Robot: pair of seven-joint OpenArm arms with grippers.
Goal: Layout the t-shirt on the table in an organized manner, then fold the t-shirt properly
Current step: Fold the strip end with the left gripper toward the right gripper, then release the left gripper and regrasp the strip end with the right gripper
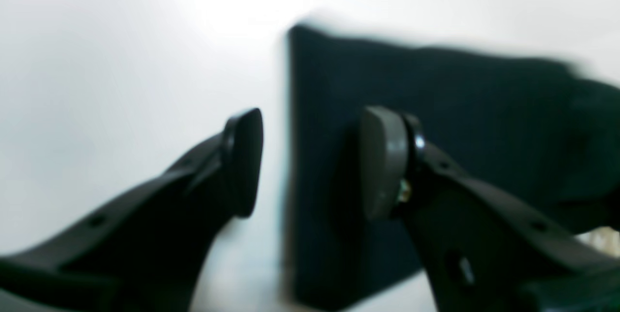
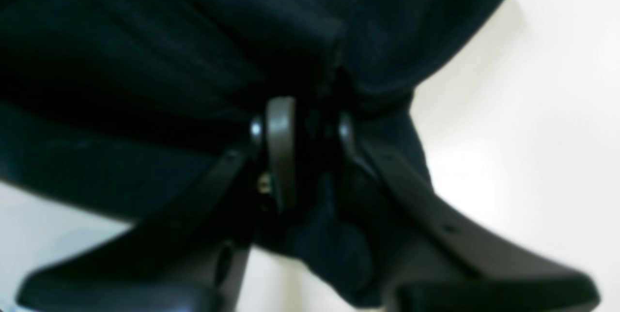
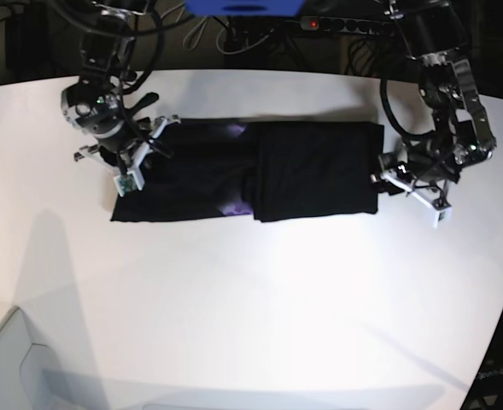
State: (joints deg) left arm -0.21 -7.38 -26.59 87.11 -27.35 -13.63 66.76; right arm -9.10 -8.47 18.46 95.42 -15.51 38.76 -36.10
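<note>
A white table (image 3: 251, 325) carries a black t-shirt (image 3: 311, 175), folded into a long band across its far half, with purple print showing at the fold. At three o'clock, the left gripper (image 1: 310, 162) hangs with jaws parted, empty, one pad over the shirt's edge. At nine o'clock, the right gripper (image 2: 310, 152) has its jaws narrowly parted around bunched cloth. No writing is readable.

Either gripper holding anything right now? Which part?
Left gripper: open, holding nothing, beside the t-shirt edge. Right gripper: black cloth bunched between its jaws at the shirt's other end; a firm grip cannot be told.
</note>
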